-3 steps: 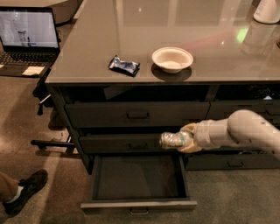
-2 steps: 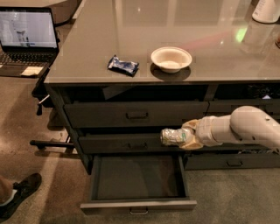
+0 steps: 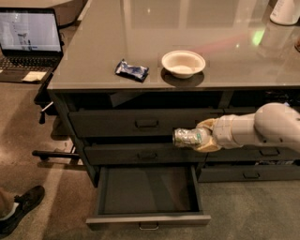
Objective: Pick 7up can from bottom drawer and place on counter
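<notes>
My gripper [image 3: 199, 138] is shut on the 7up can [image 3: 187, 137], a small silvery can with green marks, held sideways in front of the middle drawer, above the open bottom drawer. The bottom drawer [image 3: 146, 218] is pulled out and its dark inside shows nothing in it. The glossy grey-brown counter [image 3: 187, 28] lies above, higher than the can. My white arm [image 3: 267, 126] comes in from the right.
A white bowl [image 3: 183, 63] and a dark blue snack packet [image 3: 131, 70] lie near the counter's front edge. A white container [image 3: 286, 10] stands at the back right. An open laptop [image 3: 29, 42] sits at left. A person's shoe [image 3: 18, 208] is on the floor, lower left.
The gripper with the can has risen a little, from just above the open drawer to the level of the middle drawer. The shoe at lower left has shifted slightly.
</notes>
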`<state>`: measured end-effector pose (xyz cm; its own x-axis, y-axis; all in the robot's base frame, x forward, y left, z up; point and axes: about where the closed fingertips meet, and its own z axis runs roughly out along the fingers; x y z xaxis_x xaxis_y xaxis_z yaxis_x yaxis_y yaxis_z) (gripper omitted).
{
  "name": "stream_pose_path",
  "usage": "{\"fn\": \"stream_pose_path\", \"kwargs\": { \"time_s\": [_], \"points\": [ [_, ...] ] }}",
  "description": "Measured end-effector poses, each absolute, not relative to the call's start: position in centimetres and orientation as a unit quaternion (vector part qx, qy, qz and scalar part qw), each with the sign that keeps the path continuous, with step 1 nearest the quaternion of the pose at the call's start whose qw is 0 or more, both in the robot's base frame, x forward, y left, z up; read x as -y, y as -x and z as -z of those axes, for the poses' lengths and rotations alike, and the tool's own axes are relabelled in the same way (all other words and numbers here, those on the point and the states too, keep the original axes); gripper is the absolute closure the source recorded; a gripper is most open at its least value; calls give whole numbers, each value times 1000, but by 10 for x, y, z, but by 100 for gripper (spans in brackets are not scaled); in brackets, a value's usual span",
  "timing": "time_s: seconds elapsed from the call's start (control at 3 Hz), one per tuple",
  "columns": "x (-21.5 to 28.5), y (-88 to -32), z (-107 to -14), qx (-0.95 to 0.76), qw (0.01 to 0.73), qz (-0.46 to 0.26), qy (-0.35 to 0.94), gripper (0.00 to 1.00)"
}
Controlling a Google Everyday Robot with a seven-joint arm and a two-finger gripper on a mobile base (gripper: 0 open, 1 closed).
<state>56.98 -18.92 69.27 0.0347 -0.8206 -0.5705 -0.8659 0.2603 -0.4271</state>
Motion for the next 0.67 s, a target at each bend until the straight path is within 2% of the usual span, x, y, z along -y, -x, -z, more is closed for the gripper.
{"fn": "stream_pose_path", "kwargs": {
  "time_s": [0.67],
  "points": [
    [128, -609, -855, -649, 447, 2, 616, 100]
  ]
}}
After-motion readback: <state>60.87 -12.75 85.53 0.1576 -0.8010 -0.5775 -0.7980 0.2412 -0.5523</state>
